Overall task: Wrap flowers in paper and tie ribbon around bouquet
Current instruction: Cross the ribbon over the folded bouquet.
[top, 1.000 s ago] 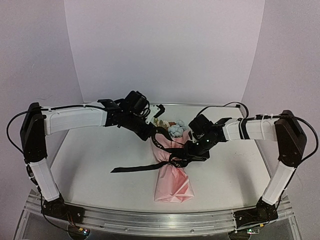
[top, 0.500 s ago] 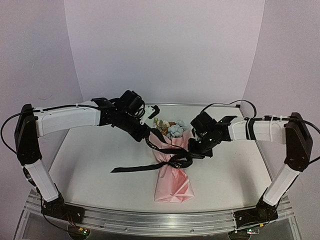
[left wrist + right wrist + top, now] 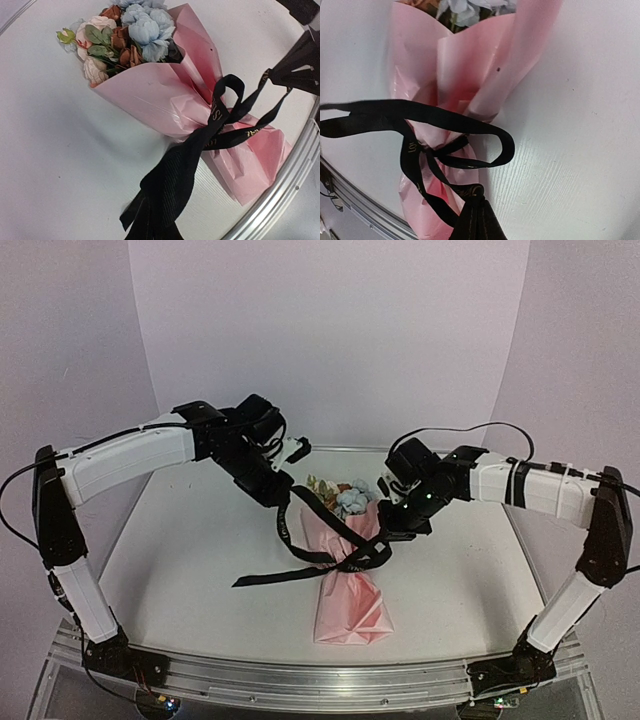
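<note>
- The bouquet, a glossy pink paper cone with soft blue, cream and rust flowers at its top, lies mid-tabletop.
- A black satin ribbon loops round its pinched waist.
- The left tool and the right tool each clench the ribbon.

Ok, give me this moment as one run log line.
left gripper: shut on black satin ribbon | right gripper: shut on ribbon | pink paper bouquet: lying on table, ribbon looped round middle
</note>
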Robot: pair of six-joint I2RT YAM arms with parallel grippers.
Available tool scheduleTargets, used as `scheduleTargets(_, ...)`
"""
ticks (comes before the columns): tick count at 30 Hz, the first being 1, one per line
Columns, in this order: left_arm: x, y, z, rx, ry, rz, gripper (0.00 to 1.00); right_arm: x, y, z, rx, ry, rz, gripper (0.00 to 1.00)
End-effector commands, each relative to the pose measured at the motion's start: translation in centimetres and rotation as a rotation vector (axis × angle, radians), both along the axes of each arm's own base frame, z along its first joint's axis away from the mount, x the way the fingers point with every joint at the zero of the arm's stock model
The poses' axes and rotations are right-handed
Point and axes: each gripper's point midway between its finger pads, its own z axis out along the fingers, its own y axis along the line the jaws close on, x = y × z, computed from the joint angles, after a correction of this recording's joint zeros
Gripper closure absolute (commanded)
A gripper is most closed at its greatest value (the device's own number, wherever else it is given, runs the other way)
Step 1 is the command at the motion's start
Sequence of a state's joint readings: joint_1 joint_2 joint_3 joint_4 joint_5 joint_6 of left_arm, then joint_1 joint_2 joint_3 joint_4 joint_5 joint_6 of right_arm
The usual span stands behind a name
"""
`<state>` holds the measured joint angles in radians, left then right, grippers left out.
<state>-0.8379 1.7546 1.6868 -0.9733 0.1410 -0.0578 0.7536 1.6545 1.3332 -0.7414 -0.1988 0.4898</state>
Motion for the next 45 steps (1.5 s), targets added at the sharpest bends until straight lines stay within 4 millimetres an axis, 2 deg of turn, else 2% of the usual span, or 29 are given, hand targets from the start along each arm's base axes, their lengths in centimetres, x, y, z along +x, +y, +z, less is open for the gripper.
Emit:
scheduleTargets(1,-4.5,-0.2,1.2,-0.075,0.185,-0.093,1.0,0.6,1.1,0.3,-0.01,0.002,0.104,1.0)
scheduleTargets(4,-5.9,-1.4,2.8,-0.186,0.221,-0.153,1.0,1.4,1.9,0.2,0.021,0.024,0.114,1.0)
scheduleTargets(9,-7.7,-5.6,6.9,-0.458,0.362,-0.264,1.0,2.5,3.3,0.1,0.104,0.094,0.112,1.0)
scheduleTargets(11,-8.3,-7.3,8.5,-0.565,0.422,-0.309,1.0,3.4,3.6,0.1,0.148,0.115,0.091,1.0)
scheduleTargets(17,-9.5,-11.7,11.3,-0.813,0.524,-0.372,1.0,6.5,5.5,0.1,0.346,0.199,-0.002,1.0)
scheduleTargets(18,-9.4,-12.5,12.4,-0.88,0.521,-0.372,1.0,7.0,5.6,0.0,0.366,0.21,-0.017,1.0)
scheduleTargets(21,-8.0,-14.0,13.6,-1.045,0.535,-0.293,1.0,8.0,5.7,0.0,0.409,0.227,-0.042,1.0)
scheduleTargets(23,-6.6,-14.3,15.4,-1.202,0.546,-0.223,1.0,8.4,5.5,-0.1,0.428,0.243,-0.059,1.0)
scheduleTargets(26,-5.0,-15.0,16.8,-1.357,0.544,-0.164,1.0,8.7,5.3,-0.1,0.44,0.256,-0.079,1.0)
scheduleTargets(29,-4.6,-16.5,15.0,-1.345,0.519,-0.113,1.0,8.9,5.3,-0.2,0.441,0.259,-0.088,1.0)
scheduleTargets(32,-4.9,-17.6,11.1,-1.241,0.502,-0.071,1.0,8.9,5.2,-0.1,0.446,0.27,-0.095,1.0)
scheduleTargets(36,-6.1,-18.0,5.2,-1.043,0.406,-0.052,1.0,8.4,4.9,-0.3,0.435,0.276,-0.093,1.0)
scheduleTargets(40,-8.5,-18.4,0.4,-0.858,0.336,-0.081,1.0,7.7,4.2,-0.6,0.407,0.275,-0.089,1.0)
scheduleTargets(43,-9.7,-18.8,-2.4,-0.738,0.303,-0.11,0.99,7.3,3.8,-0.4,0.391,0.27,-0.083,1.0)
scheduleTargets(45,-10.2,-19.1,-2.9,-0.71,0.268,-0.13,0.97,7.0,3.4,-0.2,0.378,0.264,-0.081,1.0)
